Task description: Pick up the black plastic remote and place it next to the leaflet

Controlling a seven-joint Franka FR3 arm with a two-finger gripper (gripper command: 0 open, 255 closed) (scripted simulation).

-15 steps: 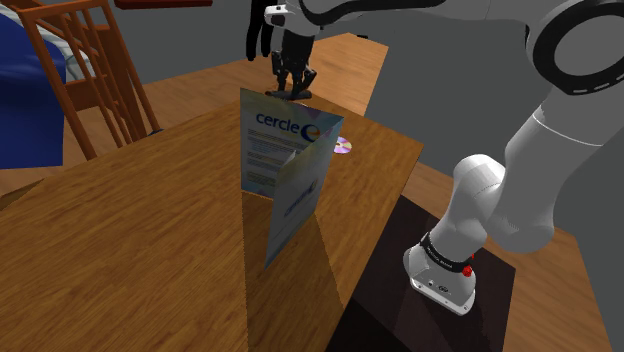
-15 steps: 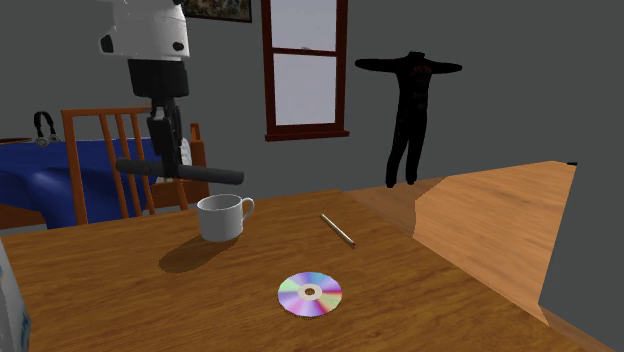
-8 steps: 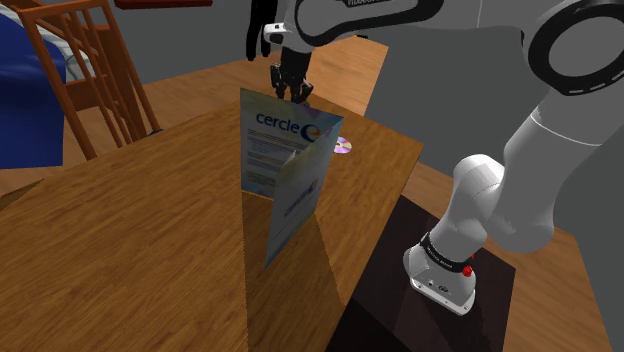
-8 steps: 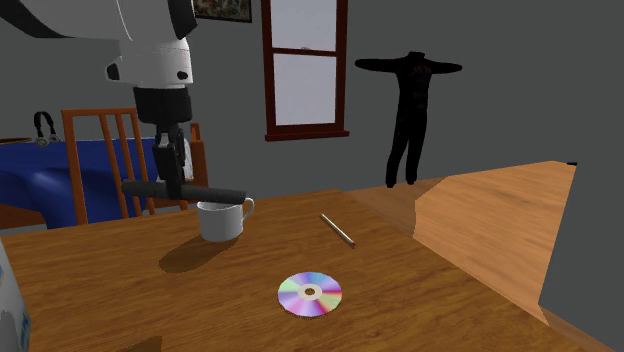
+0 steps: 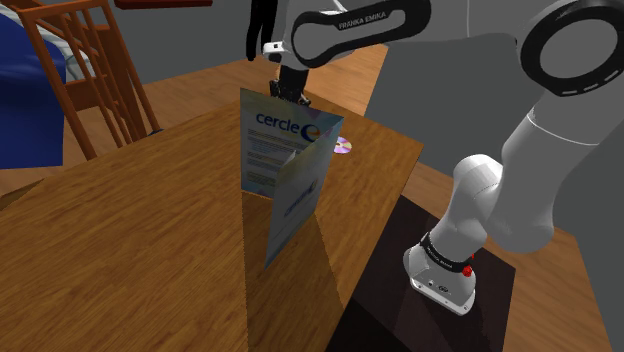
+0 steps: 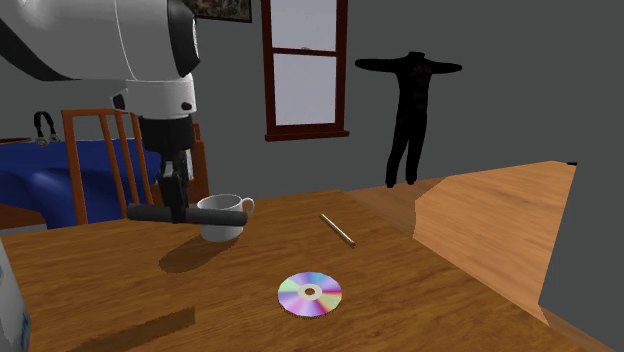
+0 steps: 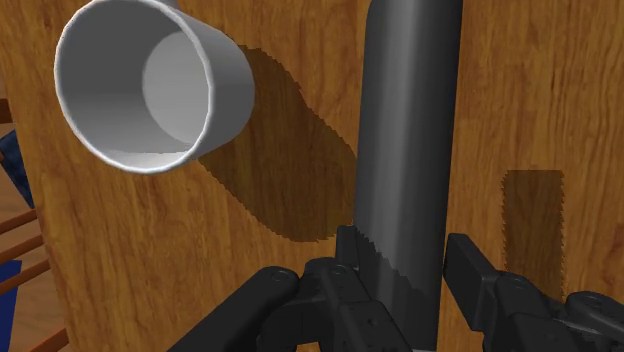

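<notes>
The remote [image 6: 220,215], a dark grey-black rounded bar, hangs level just above the wooden table [image 6: 420,300], clasped near its middle by the fingers of the gripper [image 6: 178,207]. The leaflet [image 5: 285,165] stands upright on that table, white shading to blue, with "cercle" printed across its top and a lower panel angling outward.

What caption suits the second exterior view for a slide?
Claw holds a dark remote above the table, beside a white mug; a disc and pen lie nearby.
</notes>
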